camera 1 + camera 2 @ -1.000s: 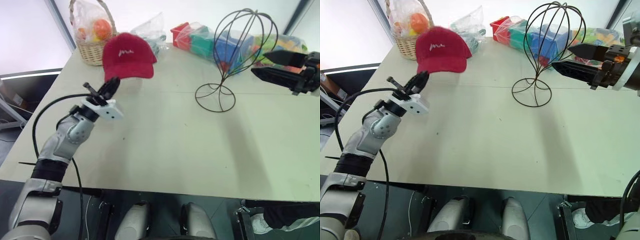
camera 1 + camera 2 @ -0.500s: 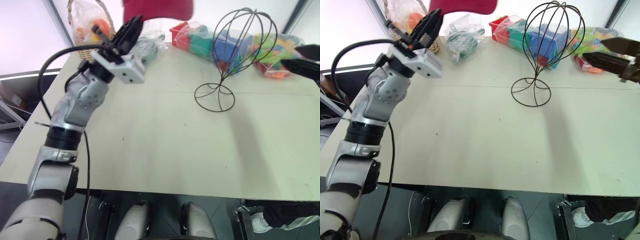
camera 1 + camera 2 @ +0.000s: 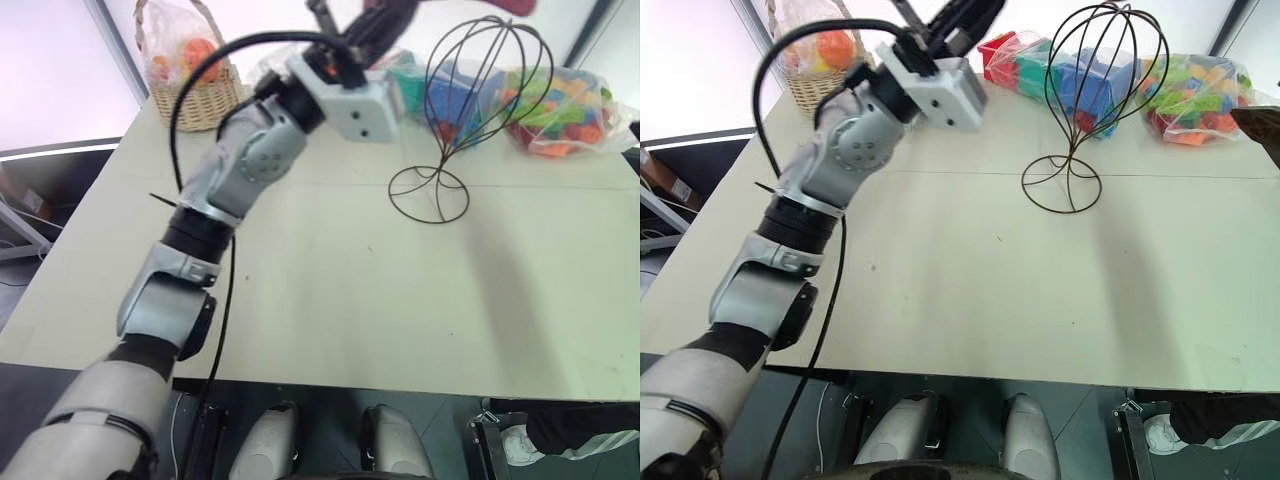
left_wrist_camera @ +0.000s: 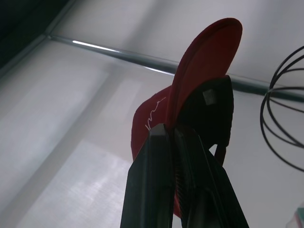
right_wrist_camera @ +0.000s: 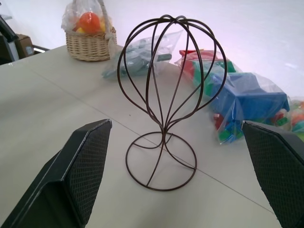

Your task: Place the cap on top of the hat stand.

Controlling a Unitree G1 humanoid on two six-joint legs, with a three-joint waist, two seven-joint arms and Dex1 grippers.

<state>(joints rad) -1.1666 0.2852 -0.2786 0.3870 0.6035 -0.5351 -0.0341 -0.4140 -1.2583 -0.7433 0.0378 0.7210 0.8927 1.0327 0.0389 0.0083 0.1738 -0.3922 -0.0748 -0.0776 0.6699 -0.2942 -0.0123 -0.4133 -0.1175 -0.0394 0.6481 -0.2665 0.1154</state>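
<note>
Left hand [image 4: 176, 142] is pinching the cap [image 4: 190, 118] by its brim; right hand [image 5: 190, 180] is gaping empty. Centre the crown over the stand [image 3: 470, 110] before lowering.

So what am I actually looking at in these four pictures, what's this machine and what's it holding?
It is a two-armed humanoid robot. Two pictures look down from its head; the other two come from cameras on its wrists. Its left gripper is shut on the brim of a red cap, lifted high near a wire hat stand on the pale table. The right gripper is open, facing that stand. At the back sit a wicker basket and bags of coloured toys.
</note>
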